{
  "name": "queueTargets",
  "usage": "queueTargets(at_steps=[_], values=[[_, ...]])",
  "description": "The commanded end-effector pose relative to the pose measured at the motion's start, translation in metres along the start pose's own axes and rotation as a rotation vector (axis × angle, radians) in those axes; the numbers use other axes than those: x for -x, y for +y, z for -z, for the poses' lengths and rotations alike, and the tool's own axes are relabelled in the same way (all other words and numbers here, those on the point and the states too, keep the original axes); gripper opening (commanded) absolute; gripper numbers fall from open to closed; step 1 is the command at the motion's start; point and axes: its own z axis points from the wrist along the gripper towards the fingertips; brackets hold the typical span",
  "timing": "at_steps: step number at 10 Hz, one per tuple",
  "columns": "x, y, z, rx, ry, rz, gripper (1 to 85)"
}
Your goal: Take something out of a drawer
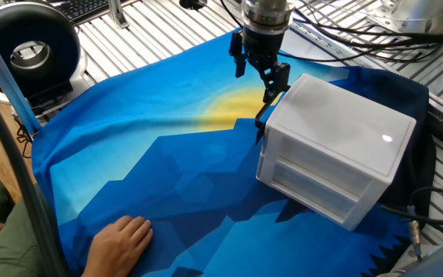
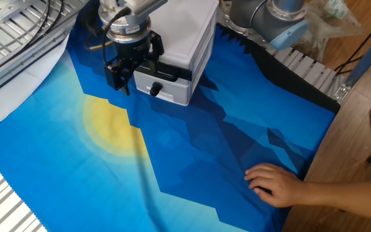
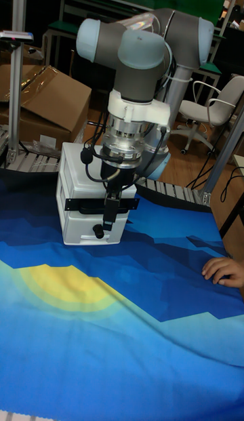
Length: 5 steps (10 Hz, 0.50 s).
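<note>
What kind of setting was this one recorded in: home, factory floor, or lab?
Most likely a robotics lab or workshop: an industrial arm works over a cloth-covered table, with a cardboard box and an office chair behind it, and cables across slatted metal.

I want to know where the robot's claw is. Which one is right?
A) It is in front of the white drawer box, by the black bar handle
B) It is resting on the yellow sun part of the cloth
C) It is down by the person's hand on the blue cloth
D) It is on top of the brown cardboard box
A. The gripper hangs right in front of the white drawer box, at its black bar handle, well away from the person's hand.
</note>
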Motion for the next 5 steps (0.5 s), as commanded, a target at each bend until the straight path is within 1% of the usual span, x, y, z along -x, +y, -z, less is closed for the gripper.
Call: queueTargets(at_steps=[1, 3, 5], values=[[-0.0033, -0.0015, -0.0123, -0.023, -0.013, 0.015, 85.0], [-0.0036, -0.0015, -0.0145, -0.025, -0.01, 0.02, 85.0], [-0.0038, -0.0038, -0.0156, -0.039, -0.012, 0.026, 85.0]])
